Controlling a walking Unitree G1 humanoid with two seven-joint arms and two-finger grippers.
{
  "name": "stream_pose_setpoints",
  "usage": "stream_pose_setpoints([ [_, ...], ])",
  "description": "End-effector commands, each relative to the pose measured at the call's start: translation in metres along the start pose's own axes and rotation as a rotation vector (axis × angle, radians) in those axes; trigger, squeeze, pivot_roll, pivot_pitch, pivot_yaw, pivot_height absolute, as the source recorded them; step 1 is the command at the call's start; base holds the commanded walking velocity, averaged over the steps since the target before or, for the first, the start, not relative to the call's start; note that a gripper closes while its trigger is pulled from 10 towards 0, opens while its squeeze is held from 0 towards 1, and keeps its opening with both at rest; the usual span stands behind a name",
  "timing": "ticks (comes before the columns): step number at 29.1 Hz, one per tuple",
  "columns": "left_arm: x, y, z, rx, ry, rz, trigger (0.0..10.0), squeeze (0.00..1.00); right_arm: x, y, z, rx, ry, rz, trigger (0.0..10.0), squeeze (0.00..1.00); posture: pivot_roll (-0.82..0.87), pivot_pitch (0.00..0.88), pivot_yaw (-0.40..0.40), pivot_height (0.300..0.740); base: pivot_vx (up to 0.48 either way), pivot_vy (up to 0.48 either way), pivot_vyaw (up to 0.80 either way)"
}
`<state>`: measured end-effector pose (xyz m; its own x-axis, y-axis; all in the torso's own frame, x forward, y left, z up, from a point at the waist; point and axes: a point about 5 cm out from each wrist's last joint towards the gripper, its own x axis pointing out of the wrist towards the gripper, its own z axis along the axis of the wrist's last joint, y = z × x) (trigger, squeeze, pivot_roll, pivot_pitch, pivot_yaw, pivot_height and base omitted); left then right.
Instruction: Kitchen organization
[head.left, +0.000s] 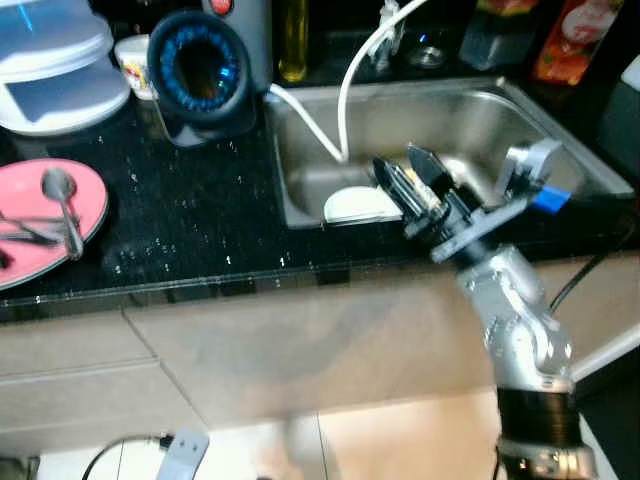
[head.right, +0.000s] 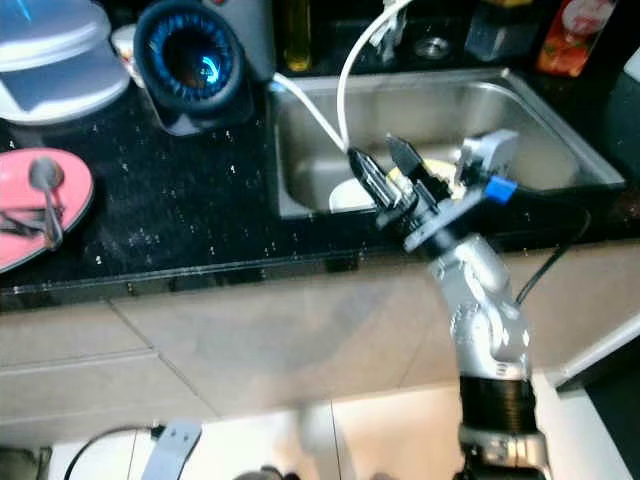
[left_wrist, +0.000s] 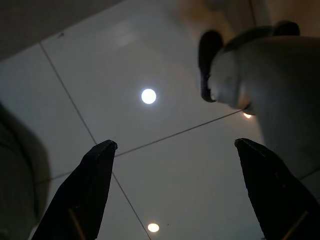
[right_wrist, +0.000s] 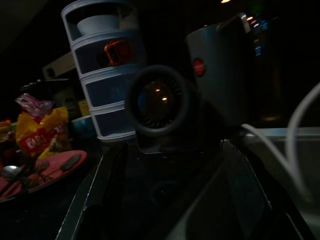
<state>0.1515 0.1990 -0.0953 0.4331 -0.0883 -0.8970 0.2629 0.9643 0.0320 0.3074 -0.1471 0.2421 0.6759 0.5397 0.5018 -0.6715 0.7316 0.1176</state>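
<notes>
Half-hidden white plate (head.left: 358, 205) in sink (head.left: 520, 110) behind right end effector (head.left: 408, 170), fingers apart, empty.

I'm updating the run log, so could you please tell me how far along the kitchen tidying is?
Nothing looks finished. The right gripper hangs open and empty at the sink edge, above a white dish lying inside. The pink plate with a spoon waits on the counter. The left gripper hangs idle over the floor.

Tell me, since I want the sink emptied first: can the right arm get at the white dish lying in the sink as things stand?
Probably yes. The right gripper hangs open over the sink's front edge, with the white dish just beside and below it. Only the white hose runs nearby, and it does not cover the dish.
</notes>
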Motion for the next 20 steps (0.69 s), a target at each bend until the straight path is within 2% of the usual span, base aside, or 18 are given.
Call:
stream_pose_setpoints([
  [1, -0.001, -0.003, -0.009, 0.021, 0.028, -0.011, 10.0, 0.00, 0.000, 0.005, 0.001, 0.010, -0.006, 0.020, 10.0, 0.00, 0.03, 0.099, 0.019, 0.740, 0.000, 0.000, 0.77],
  [13, 0.000, -0.004, -0.006, 0.035, 0.015, -0.016, 10.0, 0.00, 0.002, 0.005, 0.001, 0.018, -0.019, 0.004, 10.0, 0.00, 0.03, 0.102, 0.017, 0.740, 0.000, 0.000, 0.77],
  [17, 0.000, -0.003, -0.004, 0.042, 0.002, -0.009, 10.0, 0.00, 0.003, -0.002, 0.001, 0.022, -0.031, -0.062, 10.0, 0.00, 0.04, 0.103, 0.019, 0.740, 0.000, 0.000, 0.78],
  [20, 0.000, 0.001, 0.005, 0.054, -0.039, 0.000, 10.0, 0.00, 0.003, -0.006, -0.001, 0.017, -0.023, -0.105, 10.0, 0.00, 0.04, 0.106, 0.019, 0.740, 0.000, 0.000, 0.00],
])
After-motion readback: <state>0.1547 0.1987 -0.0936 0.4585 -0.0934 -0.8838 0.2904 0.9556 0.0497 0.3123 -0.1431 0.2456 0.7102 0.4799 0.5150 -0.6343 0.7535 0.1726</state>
